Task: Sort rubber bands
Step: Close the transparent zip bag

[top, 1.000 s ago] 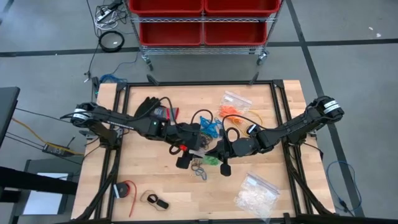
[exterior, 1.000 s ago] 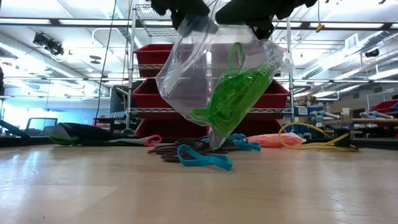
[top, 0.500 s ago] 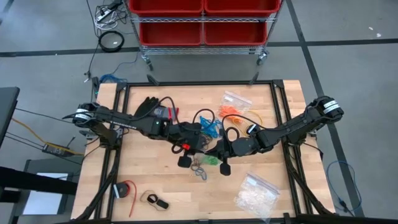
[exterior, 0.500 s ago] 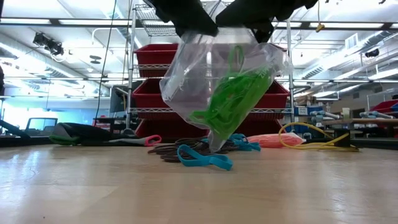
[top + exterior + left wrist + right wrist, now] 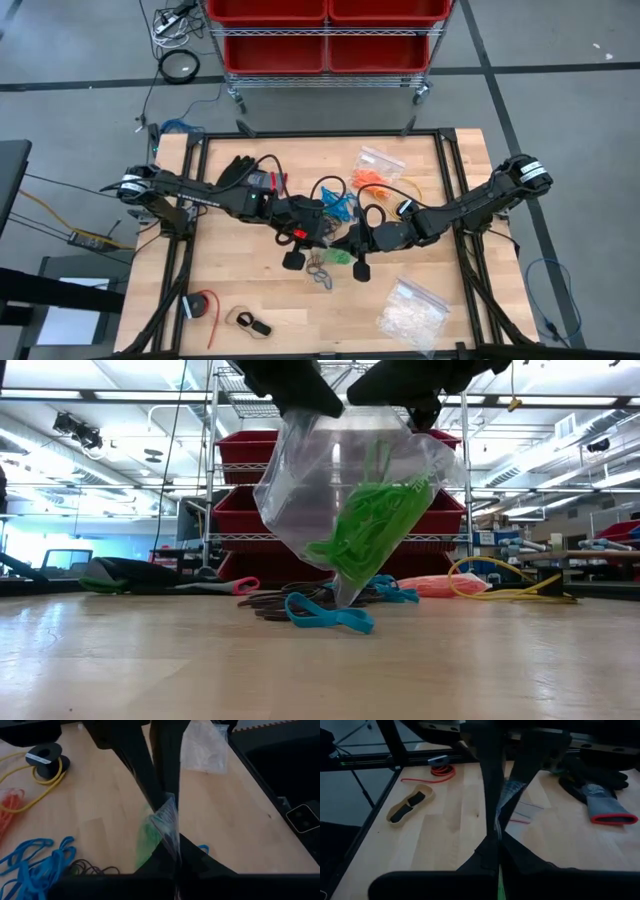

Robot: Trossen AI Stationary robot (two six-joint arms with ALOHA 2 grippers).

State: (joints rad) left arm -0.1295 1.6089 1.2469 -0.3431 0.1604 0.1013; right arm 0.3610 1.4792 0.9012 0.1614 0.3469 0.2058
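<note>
**Ana:** Left hand (image 5: 296,262) and right hand (image 5: 360,270) each pinch an upper edge of the clear bag (image 5: 345,510), holding it above the middle of the worktop (image 5: 150,660) with the green rubber bands (image 5: 368,525) slumped low inside.

**Ben:** And the others?

**Ana:** Blue rubber bands (image 5: 328,615) and dark rubber bands (image 5: 275,603) lie loose under the bag's tip; orange rubber bands (image 5: 368,179) sit farther back.

**Ben:** How would they handle?

**Ana:** Light, soft and springy, I'd judge, likely tangling. Pinch 1 loop along its strand. The thin film looks slippery, so grip it at the rim.
</note>
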